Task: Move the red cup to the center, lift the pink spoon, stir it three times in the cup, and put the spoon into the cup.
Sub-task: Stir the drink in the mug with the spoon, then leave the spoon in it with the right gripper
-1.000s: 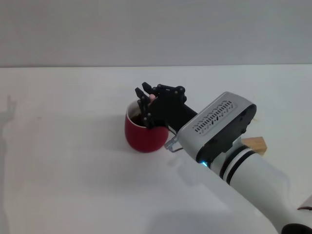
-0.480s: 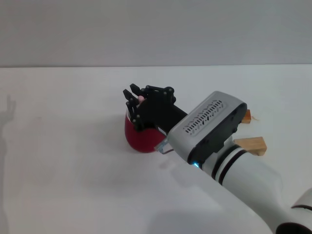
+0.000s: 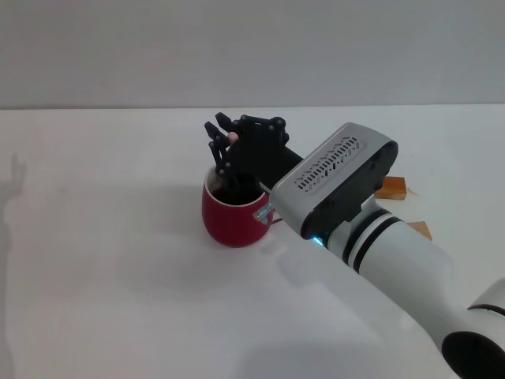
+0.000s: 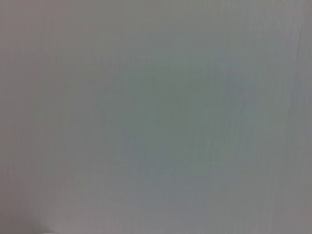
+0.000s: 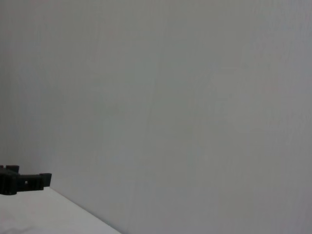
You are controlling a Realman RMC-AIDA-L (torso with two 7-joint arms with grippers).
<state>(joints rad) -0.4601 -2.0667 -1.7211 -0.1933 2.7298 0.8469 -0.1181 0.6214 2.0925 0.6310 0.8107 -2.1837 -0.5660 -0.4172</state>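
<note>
The red cup (image 3: 229, 217) stands on the white table (image 3: 102, 260) near the middle, its rim and dark liquid partly hidden by my right gripper. My right gripper (image 3: 223, 150) hangs right over the cup's mouth, shut on the pink spoon (image 3: 233, 137). Only the tip of the spoon's pale pink handle shows between the black fingers; its bowl is hidden inside the cup. My left gripper is not in view. The left wrist view shows only a blank grey surface.
Two wooden blocks lie to the right of the cup behind my right arm: one orange-brown (image 3: 390, 188), one paler (image 3: 420, 230). A grey wall runs along the table's far edge. The right wrist view shows the wall and a table corner (image 5: 44, 214).
My right gripper with the spoon swung left across the cup, then back a little and up; the cup's rim shows again. The arm shifted left, uncovering the farther wooden block.
</note>
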